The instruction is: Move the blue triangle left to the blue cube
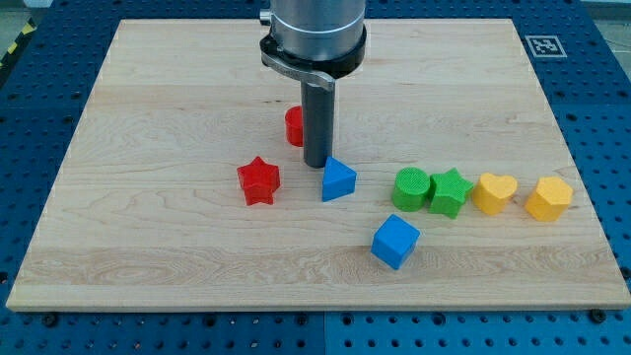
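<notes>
The blue triangle (337, 179) lies near the middle of the wooden board. The blue cube (395, 242) sits below and to its right. My tip (316, 164) stands just up and left of the blue triangle, close to its upper left edge, perhaps touching it. The rod hides part of a red block (293, 126) behind it.
A red star (258, 180) lies left of the blue triangle. At the right stands a row: green cylinder (410, 188), green star (449, 191), yellow heart (493, 192), yellow hexagon (548, 198). The board's edge (296, 308) runs along the view's bottom.
</notes>
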### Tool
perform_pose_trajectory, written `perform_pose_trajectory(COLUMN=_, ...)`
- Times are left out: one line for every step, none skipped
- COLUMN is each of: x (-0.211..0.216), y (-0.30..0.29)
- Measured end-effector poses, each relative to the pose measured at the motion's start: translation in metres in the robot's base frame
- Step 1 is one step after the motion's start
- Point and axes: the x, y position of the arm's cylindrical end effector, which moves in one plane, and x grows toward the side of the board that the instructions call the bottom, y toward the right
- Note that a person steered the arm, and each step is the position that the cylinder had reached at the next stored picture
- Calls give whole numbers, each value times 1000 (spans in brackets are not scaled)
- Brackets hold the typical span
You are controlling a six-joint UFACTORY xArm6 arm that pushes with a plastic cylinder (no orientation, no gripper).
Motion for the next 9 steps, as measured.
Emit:
perform_pose_trajectory(x=9, y=17)
perform_pose_trajectory(x=27, y=22)
perform_pose_trajectory(x=35, y=23)
perform_pose_trajectory(x=42, y=24)
perform_pose_trajectory(x=58, y=24)
perform_pose_trajectory(x=70, y=24)
perform_pose_trajectory(x=78, y=24)
perform_pose_trajectory(x=78, y=24)
perform_pose_trajectory(x=81, y=24)
